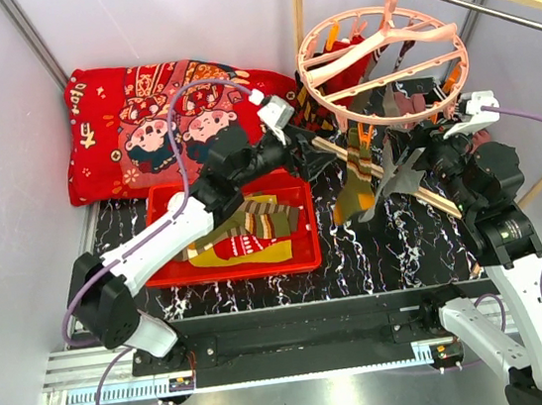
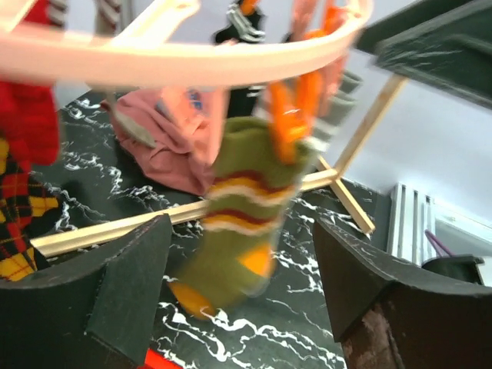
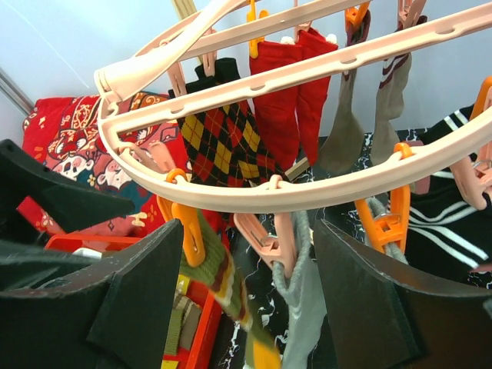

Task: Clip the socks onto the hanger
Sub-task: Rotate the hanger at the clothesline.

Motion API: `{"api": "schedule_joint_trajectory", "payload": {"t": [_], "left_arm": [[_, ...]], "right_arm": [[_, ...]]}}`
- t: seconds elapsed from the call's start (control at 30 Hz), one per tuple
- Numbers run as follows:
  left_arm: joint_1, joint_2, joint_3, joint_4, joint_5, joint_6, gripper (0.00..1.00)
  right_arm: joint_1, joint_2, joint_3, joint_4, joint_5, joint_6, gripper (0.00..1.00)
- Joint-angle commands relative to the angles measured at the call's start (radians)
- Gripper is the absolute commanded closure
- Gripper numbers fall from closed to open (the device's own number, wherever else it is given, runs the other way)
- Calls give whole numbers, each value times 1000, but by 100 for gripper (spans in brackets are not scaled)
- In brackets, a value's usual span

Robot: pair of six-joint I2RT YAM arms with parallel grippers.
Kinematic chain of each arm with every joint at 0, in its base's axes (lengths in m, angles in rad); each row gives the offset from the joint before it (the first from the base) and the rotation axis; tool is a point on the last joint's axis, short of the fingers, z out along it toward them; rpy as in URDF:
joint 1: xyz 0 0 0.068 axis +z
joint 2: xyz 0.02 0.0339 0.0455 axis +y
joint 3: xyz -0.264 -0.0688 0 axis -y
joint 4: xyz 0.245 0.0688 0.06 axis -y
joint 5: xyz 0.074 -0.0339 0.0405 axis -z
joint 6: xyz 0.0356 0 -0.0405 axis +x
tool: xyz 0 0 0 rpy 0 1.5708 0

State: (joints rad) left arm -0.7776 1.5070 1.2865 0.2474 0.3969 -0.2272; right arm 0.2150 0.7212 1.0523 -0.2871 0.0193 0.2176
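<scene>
The pale-pink ring hanger (image 1: 382, 60) hangs at the back right with several socks clipped to it. An olive striped sock with yellow toes (image 2: 234, 231) hangs from an orange clip (image 2: 290, 115); it also shows in the top view (image 1: 354, 195) and in the right wrist view (image 3: 219, 265). My left gripper (image 1: 319, 156) is open and empty, its jaws pointing towards that sock without touching it (image 2: 242, 288). My right gripper (image 1: 408, 168) is open and empty just under the ring (image 3: 242, 292), its jaws either side of a grey sock (image 3: 307, 304) on a pink clip (image 3: 269, 240). An argyle sock (image 3: 223, 146) and red socks (image 3: 288, 100) hang behind.
A red basket (image 1: 175, 271) with more striped socks (image 1: 254, 227) sits left of centre. A red cartoon-print cushion (image 1: 131, 126) lies at the back left. Wooden rack poles (image 1: 403, 183) cross under the hanger. Grey walls close in both sides.
</scene>
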Motion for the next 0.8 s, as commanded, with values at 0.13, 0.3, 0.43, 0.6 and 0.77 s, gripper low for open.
{"api": "schedule_joint_trajectory", "payload": {"t": [0.13,0.3,0.43,0.6,0.77], "left_arm": [[61,74,-75,463,91,-83,20],[84,160,-27,566,174,-158,20],[98,241,30,596,243,-214,22],[98,301,94,631,316,-265,25],[98,351,137,670,358,-328,29]], "right_arm": [[3,-14,12,8,5,-18,23],[4,-26,18,-3,-2,-37,23],[3,-32,23,-9,-8,-47,23],[3,-43,29,-20,-18,-55,23],[3,-60,31,-37,-39,-64,23]]}}
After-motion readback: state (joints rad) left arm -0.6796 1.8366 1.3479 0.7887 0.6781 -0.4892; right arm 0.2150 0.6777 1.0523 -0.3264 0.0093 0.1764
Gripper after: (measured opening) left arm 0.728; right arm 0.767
